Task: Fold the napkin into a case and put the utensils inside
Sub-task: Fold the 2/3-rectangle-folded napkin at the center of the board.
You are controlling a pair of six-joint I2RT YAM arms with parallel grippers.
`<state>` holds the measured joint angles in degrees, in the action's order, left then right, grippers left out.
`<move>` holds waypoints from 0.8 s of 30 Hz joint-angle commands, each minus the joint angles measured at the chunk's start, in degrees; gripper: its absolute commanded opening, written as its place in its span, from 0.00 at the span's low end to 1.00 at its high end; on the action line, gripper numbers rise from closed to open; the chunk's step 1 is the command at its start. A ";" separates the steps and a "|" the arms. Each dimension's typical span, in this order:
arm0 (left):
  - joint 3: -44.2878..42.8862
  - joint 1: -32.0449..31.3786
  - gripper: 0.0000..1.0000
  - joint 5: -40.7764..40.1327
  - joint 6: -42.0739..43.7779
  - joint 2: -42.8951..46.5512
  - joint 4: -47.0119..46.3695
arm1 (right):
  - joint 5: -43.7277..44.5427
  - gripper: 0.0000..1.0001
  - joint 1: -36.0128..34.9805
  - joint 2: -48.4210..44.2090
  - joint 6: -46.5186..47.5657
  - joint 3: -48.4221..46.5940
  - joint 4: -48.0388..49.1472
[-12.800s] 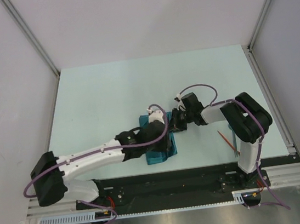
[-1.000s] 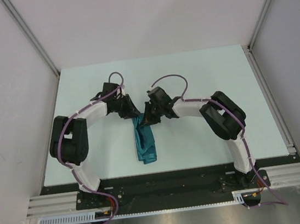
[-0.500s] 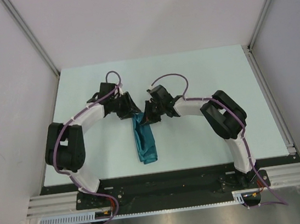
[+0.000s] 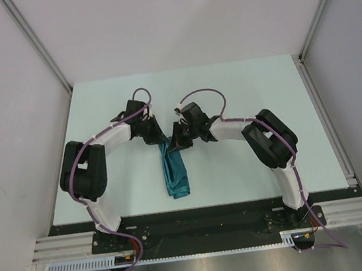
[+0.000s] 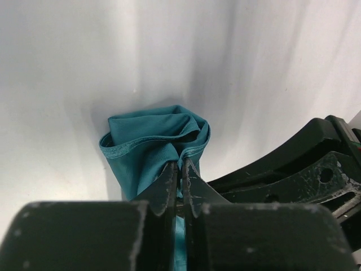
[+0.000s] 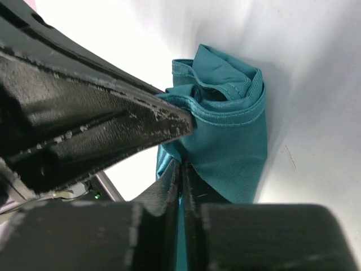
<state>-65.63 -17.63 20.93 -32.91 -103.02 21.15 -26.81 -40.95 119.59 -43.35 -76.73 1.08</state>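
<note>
At the tabletop's [image 4: 241, 87] centre, we see the left tool [image 4: 159, 138] has just re-closed beside the right tool [image 4: 175, 143], both pinched tight on the 12 o'clock end of the bunched napkin [image 4: 174, 173] trailing toward 6 o'clock, so folding can resume, we judge.

The napkin [image 4: 175, 175] lies on the counter [image 4: 248, 86], its far end between the left pincer [image 4: 161, 139] and the right pincer [image 4: 173, 143].

Pale mint table [image 4: 250, 99] carrying one teal napkin [image 4: 175, 175].
The narrow, bunched napkin runs from the left gripper [image 4: 161, 140] and right gripper [image 4: 173, 144] toward the near edge.
</note>
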 commanded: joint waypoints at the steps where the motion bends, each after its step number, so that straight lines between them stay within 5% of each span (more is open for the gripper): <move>1: -2.40 -0.30 0.02 -1.59 0.39 0.45 0.82 | -1.23 0.14 0.17 -0.50 3.36 -0.35 -0.64; 10: -2.22 -0.22 0.00 0.34 -3.83 1.42 2.49 | 2.02 0.41 0.87 -5.06 7.32 1.93 -2.67; 24: -2.31 -0.13 0.00 2.89 -15.08 2.56 4.43 | 5.18 0.53 -1.24 -6.74 5.83 4.22 6.65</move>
<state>-66.13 -17.63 21.89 -43.62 -103.00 24.60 -23.66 -41.34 114.24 -37.87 -71.77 4.14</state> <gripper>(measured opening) 0.015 0.518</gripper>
